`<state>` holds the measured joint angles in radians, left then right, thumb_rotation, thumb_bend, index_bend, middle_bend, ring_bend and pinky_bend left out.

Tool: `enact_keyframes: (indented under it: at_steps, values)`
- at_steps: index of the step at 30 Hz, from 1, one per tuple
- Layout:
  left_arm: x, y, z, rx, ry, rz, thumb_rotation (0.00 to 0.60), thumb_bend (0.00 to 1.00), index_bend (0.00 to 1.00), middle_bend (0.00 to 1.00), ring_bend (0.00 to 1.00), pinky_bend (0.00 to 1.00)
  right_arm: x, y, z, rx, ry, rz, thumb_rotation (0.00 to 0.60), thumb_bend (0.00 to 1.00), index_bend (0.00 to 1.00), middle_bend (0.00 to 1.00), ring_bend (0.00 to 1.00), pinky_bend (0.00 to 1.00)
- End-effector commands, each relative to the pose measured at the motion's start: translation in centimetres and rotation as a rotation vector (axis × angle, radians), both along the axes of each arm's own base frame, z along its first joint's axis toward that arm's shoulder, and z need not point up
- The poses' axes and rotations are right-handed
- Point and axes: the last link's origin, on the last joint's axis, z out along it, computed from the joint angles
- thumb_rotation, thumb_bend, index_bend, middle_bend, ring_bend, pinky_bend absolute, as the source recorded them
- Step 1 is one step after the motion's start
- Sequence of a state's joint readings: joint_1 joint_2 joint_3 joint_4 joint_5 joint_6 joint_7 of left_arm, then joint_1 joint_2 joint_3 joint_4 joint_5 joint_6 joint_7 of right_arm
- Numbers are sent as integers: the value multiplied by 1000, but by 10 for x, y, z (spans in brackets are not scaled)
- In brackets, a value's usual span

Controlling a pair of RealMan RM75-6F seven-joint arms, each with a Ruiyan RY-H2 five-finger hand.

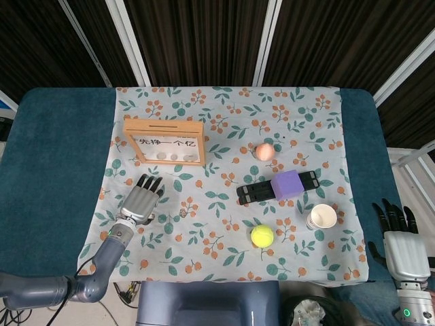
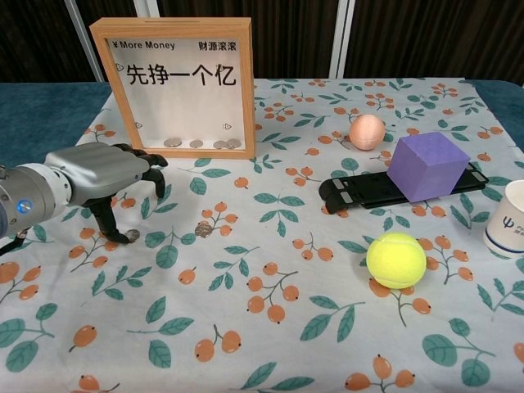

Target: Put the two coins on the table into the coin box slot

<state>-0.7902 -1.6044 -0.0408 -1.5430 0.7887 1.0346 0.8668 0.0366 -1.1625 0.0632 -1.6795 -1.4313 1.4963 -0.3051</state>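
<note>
2 small silver coins (image 2: 202, 231) still lie on the floral tabletop (image 2: 270, 327), several others already in the box.
Left hand (image 2: 102, 176) hovers with fingers curled down, 1 tip by the nearer coin (image 2: 132, 236), holding nothing; the wooden-framed coin box (image 2: 182, 82) stands just behind. Right hand (image 1: 401, 248) idles spread off the edge. Yellow tennis ball (image 2: 396, 259) and purple cube (image 2: 428, 166) sit well clear.

Coin box (image 2: 182, 86) reads "More Money", "先挣一个亿".

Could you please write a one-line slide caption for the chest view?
Left hand reaches down toward a coin lying before the coin box.
</note>
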Motion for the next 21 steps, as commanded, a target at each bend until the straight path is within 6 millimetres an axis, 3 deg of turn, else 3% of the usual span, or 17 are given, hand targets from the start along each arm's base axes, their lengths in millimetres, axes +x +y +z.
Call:
enact_keyframes:
  at_steps: [1, 10, 21]
  values:
    - [-1, -1, -1, -3, 12, -2, 600, 32, 304, 0, 0, 0, 0, 0, 0, -1, 0, -2, 600, 406, 96, 43, 96, 0]
    - [0, -2, -4, -9, 16, -8, 600, 32, 355, 0, 0, 0, 0, 0, 0, -1, 1, -2, 600, 406, 96, 43, 96, 0]
    - [0, -4, -6, -16, 33, -48, 600, 109, 568, 0, 0, 0, -1, 0, 0, 3, -2, -10, 600, 407, 96, 43, 96, 0]
